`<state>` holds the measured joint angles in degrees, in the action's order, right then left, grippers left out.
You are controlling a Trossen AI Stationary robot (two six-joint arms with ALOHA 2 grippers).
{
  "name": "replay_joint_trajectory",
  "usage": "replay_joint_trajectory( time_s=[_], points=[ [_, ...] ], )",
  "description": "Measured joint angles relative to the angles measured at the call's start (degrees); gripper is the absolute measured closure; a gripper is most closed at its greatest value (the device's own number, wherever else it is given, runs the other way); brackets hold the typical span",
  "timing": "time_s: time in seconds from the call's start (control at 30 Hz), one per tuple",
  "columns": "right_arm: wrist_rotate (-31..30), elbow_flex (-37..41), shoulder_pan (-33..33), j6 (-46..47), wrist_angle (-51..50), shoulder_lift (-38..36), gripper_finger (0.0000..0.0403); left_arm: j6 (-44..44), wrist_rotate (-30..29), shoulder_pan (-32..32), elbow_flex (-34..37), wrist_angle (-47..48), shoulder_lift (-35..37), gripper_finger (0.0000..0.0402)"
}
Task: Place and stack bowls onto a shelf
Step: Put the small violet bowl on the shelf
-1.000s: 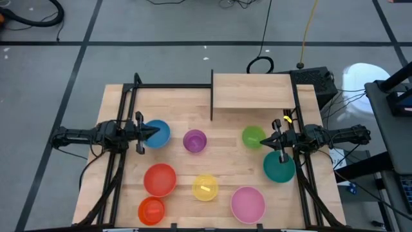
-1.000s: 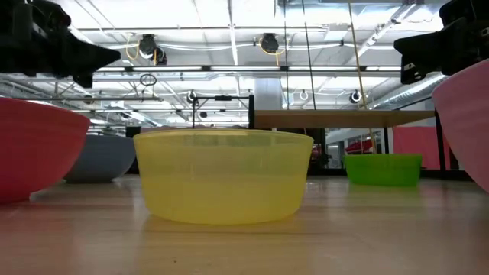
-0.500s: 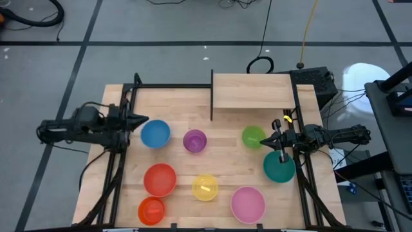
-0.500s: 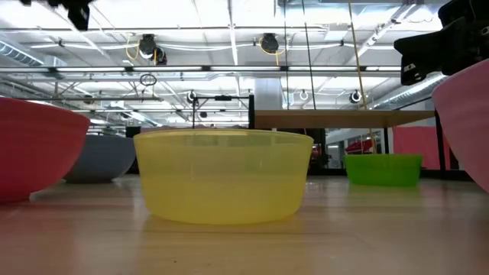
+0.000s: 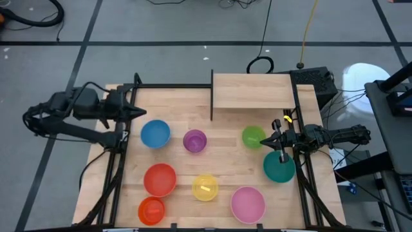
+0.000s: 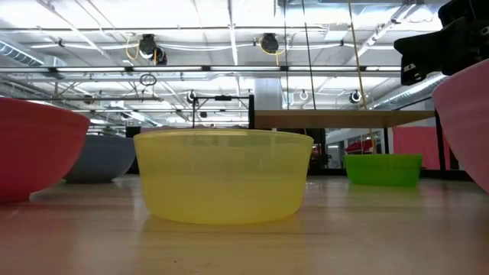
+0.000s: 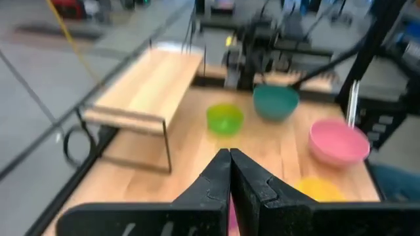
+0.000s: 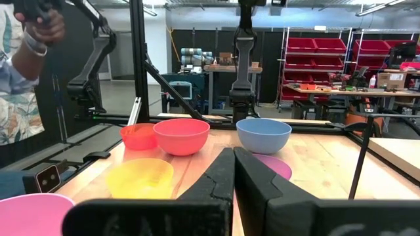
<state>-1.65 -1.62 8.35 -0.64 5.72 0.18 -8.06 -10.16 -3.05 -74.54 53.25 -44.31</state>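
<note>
Eight bowls rest upright on their bases on the tabletop: blue (image 5: 155,133), purple (image 5: 194,140), lime green (image 5: 253,136), teal (image 5: 279,167), red (image 5: 159,179), orange (image 5: 152,210), yellow (image 5: 205,187) and pink (image 5: 248,203). The shelf (image 5: 252,91) stands at the far edge with a thin, open black leg frame on its left side. My left gripper (image 5: 143,111) is shut and raised near the table's far left corner, away from the blue bowl. My right gripper (image 5: 262,142) is shut and hovers beside the lime green bowl, above the table (image 6: 416,53).
Black frame rails (image 5: 119,161) run along the table's left and right sides and its far left edge. In the right wrist view a person (image 8: 20,72) stands beyond the table's left side. Bare wood lies between the purple bowl and the shelf.
My left gripper has pulled back from over the blue bowl toward the table's far left corner and risen, leaving the low view; it stayed shut. The bowls have kept their places.
</note>
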Motion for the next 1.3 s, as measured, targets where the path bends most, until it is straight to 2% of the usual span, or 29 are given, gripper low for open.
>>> replay_joint_trajectory(
  time_s=[0.2, 0.37, 0.47, 0.77, 1.07, 1.2, 1.3],
  points=[
    [0.00, 0.01, 0.01, 0.00, 0.00, -0.01, 0.0401, -2.80, 1.42, -0.15, -9.99, 12.77, -8.80, 0.0394],
    [0.00, 0.00, 0.01, 0.00, 0.00, 0.01, 0.0401, 0.30, 5.49, -1.50, -11.23, 18.60, -14.10, 0.0394],
    [0.00, -0.01, 0.00, 0.00, 0.00, 0.00, 0.0401, 4.67, 5.29, -2.67, -11.01, 22.32, -17.76, 0.0394],
    [0.00, -0.01, 0.01, -0.42, 0.00, 0.01, 0.0401, 14.58, 2.61, -3.41, -9.62, 19.63, -27.94, 0.0394],
    [0.00, -0.01, 0.01, -0.03, 0.00, 0.01, 0.0401, 18.94, 2.66, -3.41, -9.59, 16.57, -37.71, 0.0392],
    [0.00, -0.01, 0.01, 0.00, 0.00, 0.01, 0.0401, 20.89, 2.85, -3.31, -8.58, 15.57, -40.99, 0.0373],
    [0.00, 0.00, 0.01, 0.00, 0.00, 0.00, 0.0401, 21.94, 2.87, -3.14, -5.51, 11.41, -41.85, 0.0353]
  ],
)
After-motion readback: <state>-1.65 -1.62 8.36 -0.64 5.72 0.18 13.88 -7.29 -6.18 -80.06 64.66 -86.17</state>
